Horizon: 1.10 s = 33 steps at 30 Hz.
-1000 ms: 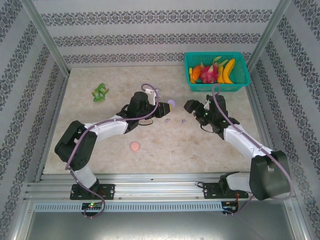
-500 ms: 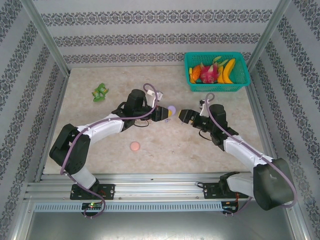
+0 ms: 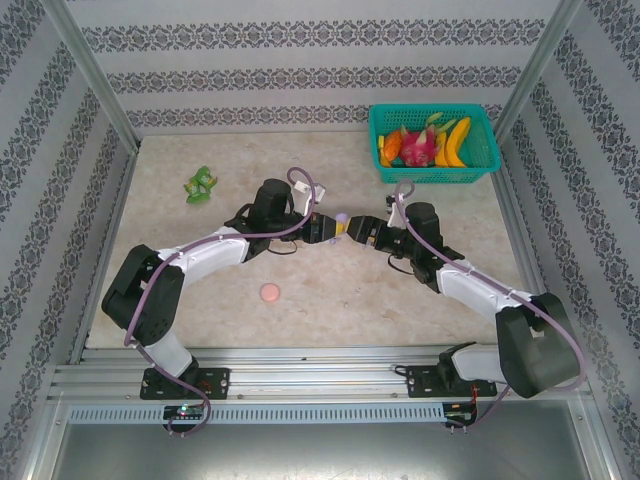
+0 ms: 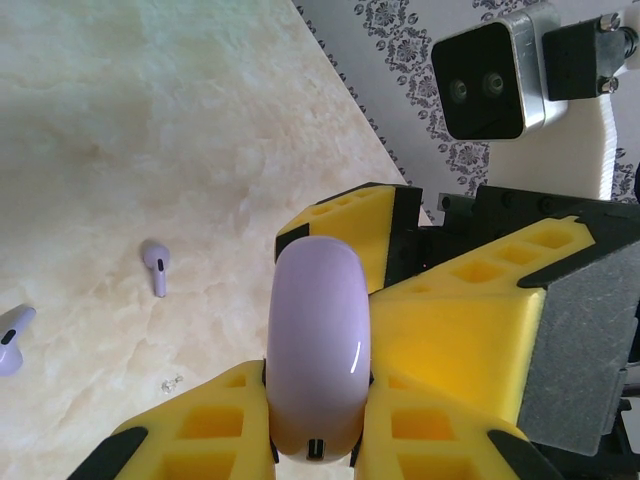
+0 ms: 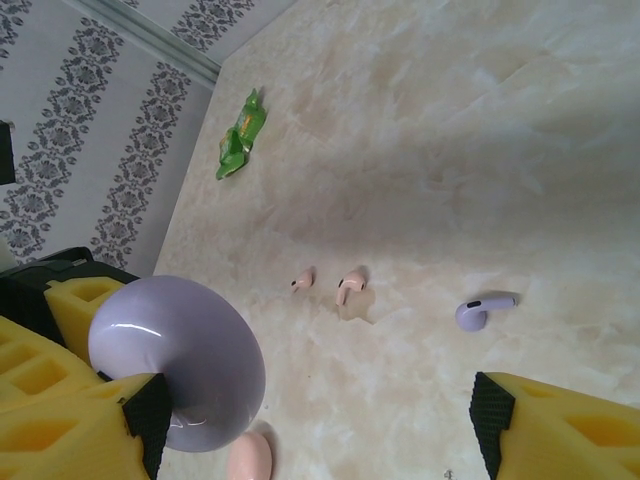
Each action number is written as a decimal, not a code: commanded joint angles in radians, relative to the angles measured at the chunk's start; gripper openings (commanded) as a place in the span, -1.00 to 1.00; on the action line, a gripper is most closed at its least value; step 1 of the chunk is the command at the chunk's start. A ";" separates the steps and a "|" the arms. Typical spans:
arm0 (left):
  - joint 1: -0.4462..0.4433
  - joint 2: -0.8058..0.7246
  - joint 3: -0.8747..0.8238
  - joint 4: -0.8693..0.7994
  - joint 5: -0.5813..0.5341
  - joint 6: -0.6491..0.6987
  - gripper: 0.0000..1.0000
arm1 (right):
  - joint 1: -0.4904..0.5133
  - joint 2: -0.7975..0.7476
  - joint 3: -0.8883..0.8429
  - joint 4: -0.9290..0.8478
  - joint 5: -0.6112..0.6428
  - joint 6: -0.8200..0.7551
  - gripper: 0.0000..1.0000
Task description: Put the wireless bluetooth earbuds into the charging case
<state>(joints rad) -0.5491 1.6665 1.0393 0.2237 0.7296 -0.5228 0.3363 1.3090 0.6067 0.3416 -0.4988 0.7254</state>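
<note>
Lilac and glossy, the round charging case [image 4: 315, 350] sits edge-on between the yellow fingers of my left gripper [image 4: 315, 440], which is clamped tight on it and holds it clear of the table [image 3: 200, 270]. From above, the case [image 3: 343, 217] is at mid-table, where my two arms meet nose to nose.

My right gripper [image 5: 315, 410] has its jaws spread wide. One of its fingers [image 5: 70, 425] comes up against the case [image 5: 180, 360] from the side, and I cannot tell whether the pad really touches it.

None of the buds is in the case; it looks shut. On the pale marbled top under my left wrist lies a lilac earbud [image 4: 155, 268], stem pointing toward me, and a second lilac earbud [image 4: 10, 338] is cut off by the picture's left edge. My right wrist camera shows two pink earbuds [image 5: 349, 287] side by side, with a lilac one apart from them.

A pink case [image 3: 269, 292] rests flat nearer my bases. A green crumpled thing [image 3: 201, 184] lies far left, and a teal basket [image 3: 440, 175] of fruit stands at the far right corner.
</note>
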 commanded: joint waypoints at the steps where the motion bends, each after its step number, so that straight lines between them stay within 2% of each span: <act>1: 0.003 -0.031 0.013 0.017 0.044 0.013 -0.93 | -0.022 0.013 -0.018 0.054 0.025 -0.017 0.59; 14: 0.005 -0.051 0.005 0.026 0.046 0.010 -0.95 | -0.058 0.055 -0.048 0.071 0.013 0.006 0.55; 26: 0.009 -0.030 0.004 0.031 0.042 0.011 -0.97 | -0.060 -0.109 -0.058 0.033 -0.031 0.022 0.55; 33: 0.010 -0.019 0.014 0.034 0.042 0.006 -0.98 | -0.014 -0.104 -0.028 0.033 -0.025 0.025 0.55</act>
<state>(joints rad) -0.5476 1.6512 1.0393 0.2241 0.7559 -0.5232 0.2996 1.1954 0.5510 0.3717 -0.5076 0.7376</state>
